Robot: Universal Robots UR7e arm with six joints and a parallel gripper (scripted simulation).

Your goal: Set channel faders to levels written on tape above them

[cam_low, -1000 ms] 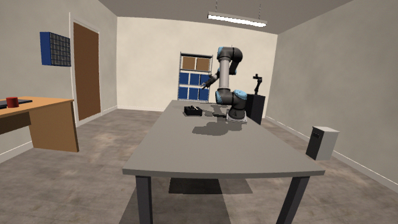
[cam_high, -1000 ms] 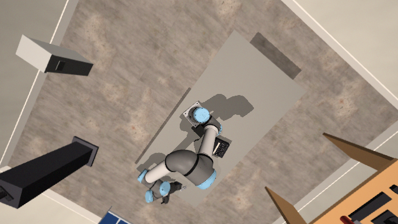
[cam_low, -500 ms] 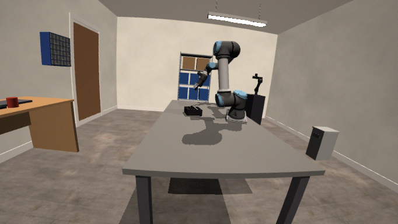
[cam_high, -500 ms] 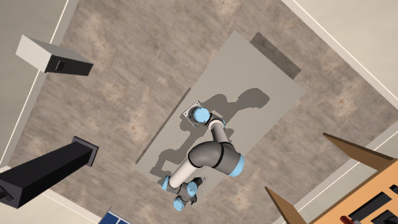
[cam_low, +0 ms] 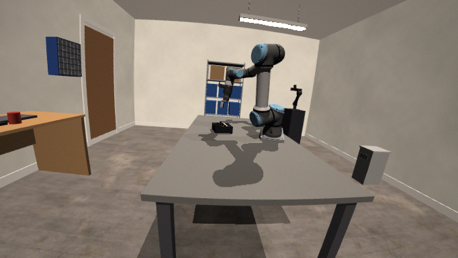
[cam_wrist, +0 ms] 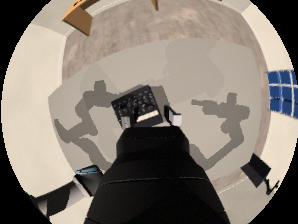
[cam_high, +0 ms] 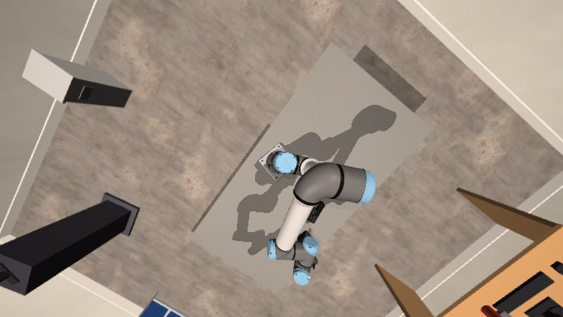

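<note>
Tool (cam_high: 310,230) (cam_low: 221,104) (cam_wrist: 151,111) open; lighting desk (cam_high: 316,212) (cam_low: 222,128) (cam_wrist: 136,104) black, boxy, studded top, pale strip (cam_wrist: 148,116).

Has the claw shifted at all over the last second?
Yes. In the top view the claw has moved up and to the right in the picture, closer to the lighting desk.
</note>
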